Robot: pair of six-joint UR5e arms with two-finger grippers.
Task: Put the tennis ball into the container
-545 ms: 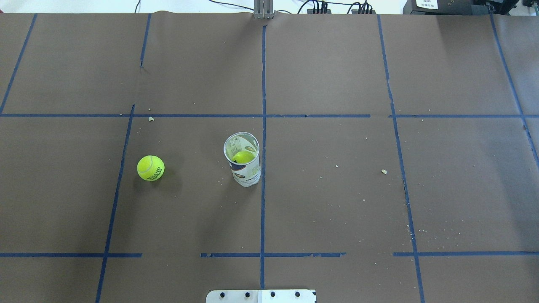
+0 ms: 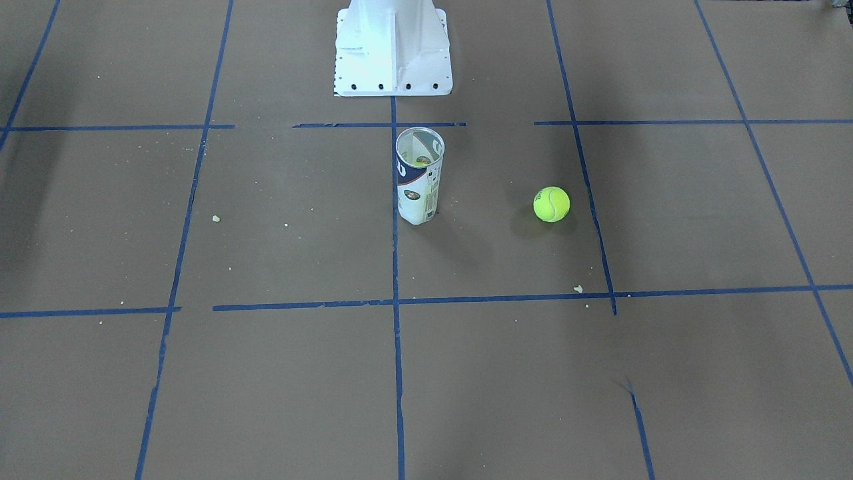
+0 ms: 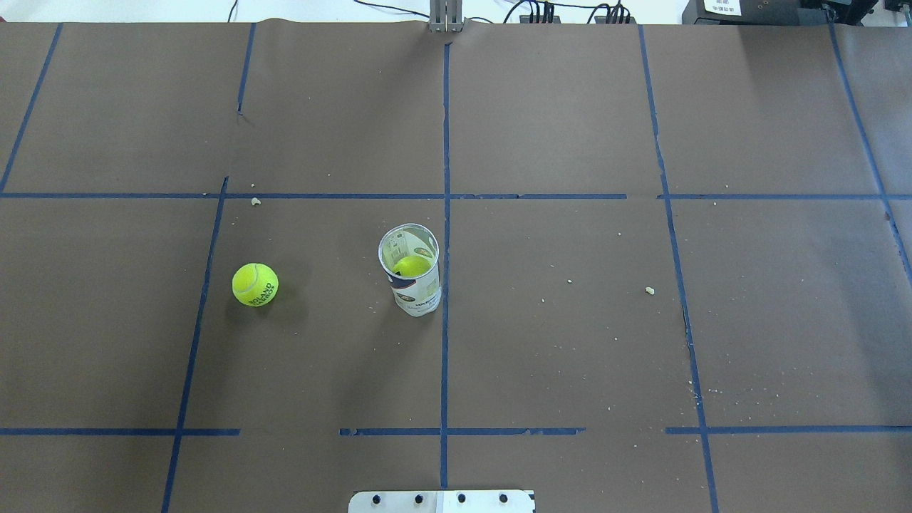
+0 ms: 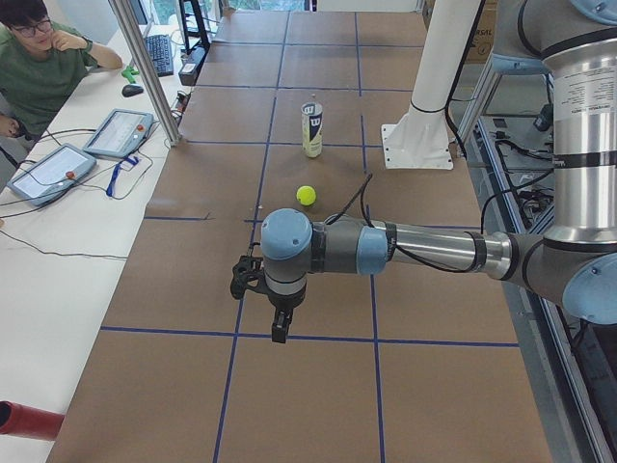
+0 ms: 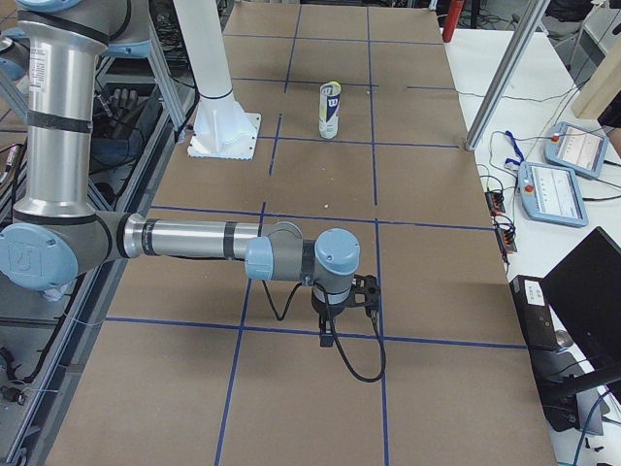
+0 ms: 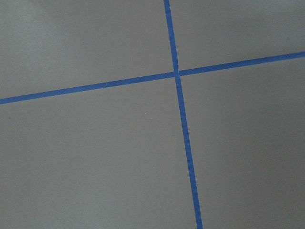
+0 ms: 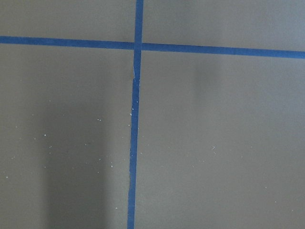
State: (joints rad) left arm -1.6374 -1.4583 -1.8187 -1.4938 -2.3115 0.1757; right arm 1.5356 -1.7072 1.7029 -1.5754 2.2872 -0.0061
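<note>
brown table [image 3: 570, 107], blue tape grid [image 3: 445, 142], operator [image 4: 39, 72]

Fuzzy felt tennis ball [image 3: 255, 284], clear glossy plastic container [image 3: 415, 292] with smooth printed label, matt brown paper table cover [image 3: 570, 342], glossy white metal base [image 2: 392, 47]

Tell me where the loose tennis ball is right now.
In the overhead view the tennis ball lies on the table on the robot's left side, apart from the upright container, near a blue tape line.
</note>
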